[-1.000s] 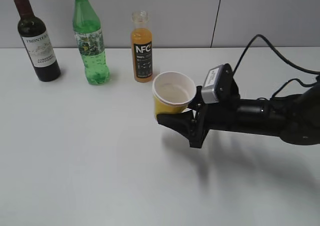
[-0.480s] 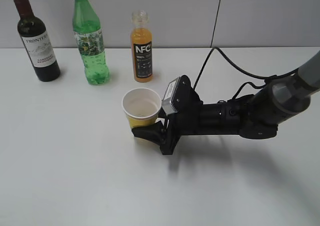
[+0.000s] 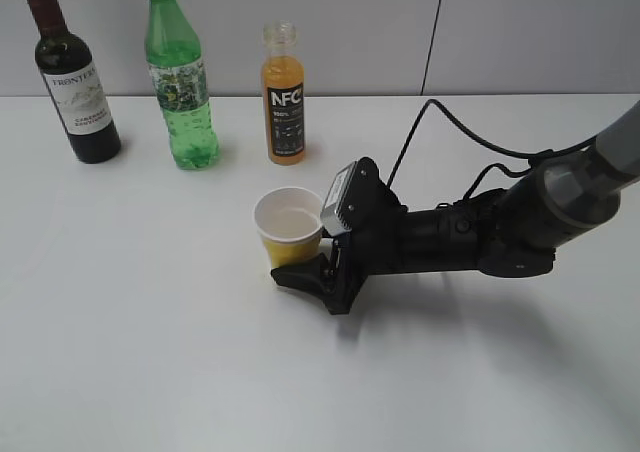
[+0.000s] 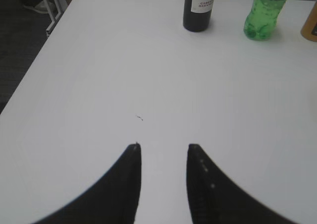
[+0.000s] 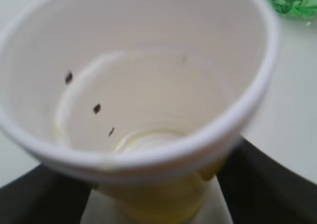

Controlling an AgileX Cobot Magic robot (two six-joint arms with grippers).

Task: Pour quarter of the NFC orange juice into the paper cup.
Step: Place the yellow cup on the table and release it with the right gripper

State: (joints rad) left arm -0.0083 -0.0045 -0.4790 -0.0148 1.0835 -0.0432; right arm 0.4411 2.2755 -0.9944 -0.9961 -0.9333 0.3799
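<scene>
The NFC orange juice (image 3: 285, 97), a small clear bottle with a black label and no cap on it, stands upright at the back of the table; its edge shows in the left wrist view (image 4: 311, 28). The yellow paper cup (image 3: 288, 224) is upright in the middle of the table, in front of the bottle. My right gripper (image 3: 297, 260) reaches in low from the right and is opening around the cup's lower body. In the right wrist view the cup (image 5: 148, 85) fills the frame, with a faint yellowish trace at its bottom, between the jaws (image 5: 156, 196). My left gripper (image 4: 163, 147) is open and empty over bare table.
A dark wine bottle (image 3: 75, 72) and a green plastic bottle (image 3: 180, 77) stand left of the juice along the back wall; both show in the left wrist view (image 4: 199, 8) (image 4: 265, 13). The white table (image 3: 150, 322) has its left edge (image 4: 34, 70) at the upper left of the left wrist view.
My right gripper carried the cup from the right toward the table's middle and lowered it. In the last half second it shifted slightly right and down.
</scene>
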